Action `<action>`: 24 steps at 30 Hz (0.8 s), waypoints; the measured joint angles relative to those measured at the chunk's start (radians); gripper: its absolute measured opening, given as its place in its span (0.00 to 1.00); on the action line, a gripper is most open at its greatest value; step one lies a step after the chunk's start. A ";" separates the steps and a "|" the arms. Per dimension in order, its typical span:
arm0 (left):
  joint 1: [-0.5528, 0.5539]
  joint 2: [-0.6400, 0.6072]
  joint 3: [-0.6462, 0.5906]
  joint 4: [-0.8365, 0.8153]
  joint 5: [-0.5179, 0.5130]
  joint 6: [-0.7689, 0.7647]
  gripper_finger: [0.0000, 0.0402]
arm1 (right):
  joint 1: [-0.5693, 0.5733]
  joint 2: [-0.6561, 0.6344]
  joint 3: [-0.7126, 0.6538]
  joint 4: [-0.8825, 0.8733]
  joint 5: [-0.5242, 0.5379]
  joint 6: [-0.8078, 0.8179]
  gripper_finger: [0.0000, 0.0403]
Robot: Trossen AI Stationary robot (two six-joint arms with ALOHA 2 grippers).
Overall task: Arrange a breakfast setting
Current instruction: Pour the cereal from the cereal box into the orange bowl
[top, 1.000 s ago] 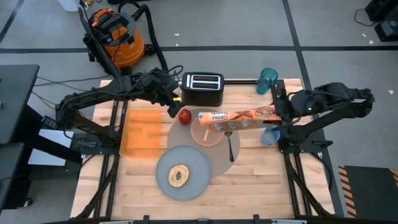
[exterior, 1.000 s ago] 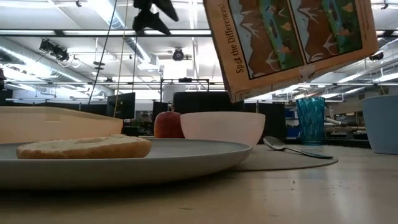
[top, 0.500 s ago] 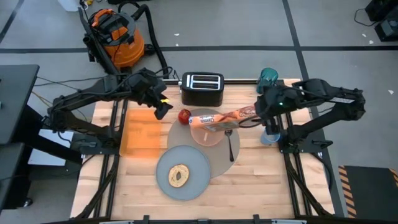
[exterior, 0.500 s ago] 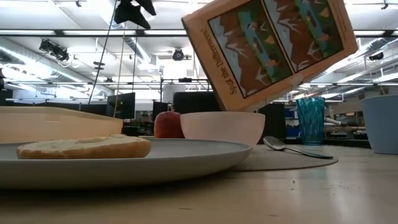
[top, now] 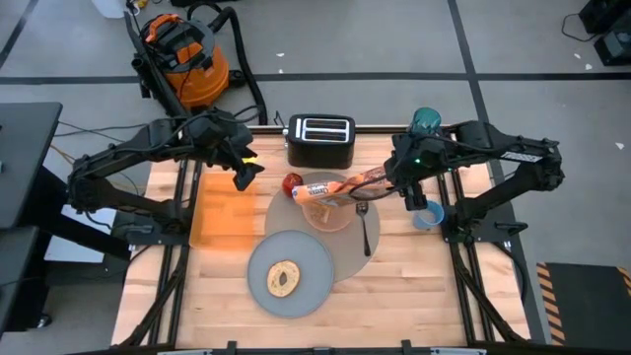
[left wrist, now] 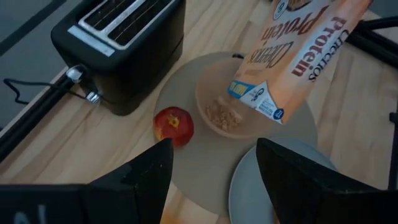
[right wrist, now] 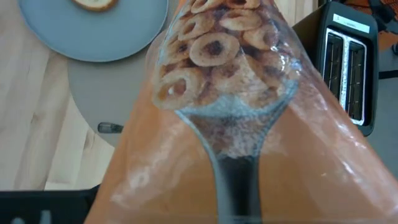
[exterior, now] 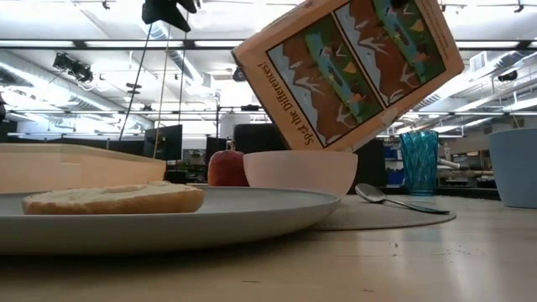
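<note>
The right hand (top: 392, 177) clamps the glossy orange cardboard cereal box (top: 340, 186), tilted mouth-down over the translucent pink bowl (left wrist: 239, 109), which holds cereal. The bowl sits on the round grey mat (top: 347, 258) beside the smooth red apple (left wrist: 173, 125). The left hand (top: 244, 170) hangs wide apart above the wooden desk (top: 404, 281).

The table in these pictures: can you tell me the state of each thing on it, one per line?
Cereal box: tilted over the bowl, held by right tool.
Pink bowl: holds some cereal.
Bagel: lying on grey plate.
Apple: whole, on the mat.
Left tool: open, empty.
</note>
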 joint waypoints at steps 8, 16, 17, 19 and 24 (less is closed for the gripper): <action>0.000 0.001 0.000 -0.009 -0.002 0.000 0.59 | -0.009 0.014 0.009 0.004 -0.021 -0.004 0.55; 0.000 0.001 0.000 -0.009 -0.019 -0.007 0.59 | -0.014 0.001 0.020 0.000 -0.008 0.006 0.55; 0.000 0.001 0.000 -0.009 -0.019 -0.007 0.59 | -0.014 0.001 0.019 -0.006 -0.008 0.015 0.55; 0.000 0.001 0.000 -0.009 -0.019 -0.010 0.59 | -0.013 -0.002 0.019 0.002 -0.041 0.023 0.55; 0.000 0.001 0.000 -0.008 -0.019 -0.014 0.59 | -0.001 -0.009 0.018 -0.026 -0.042 0.050 0.55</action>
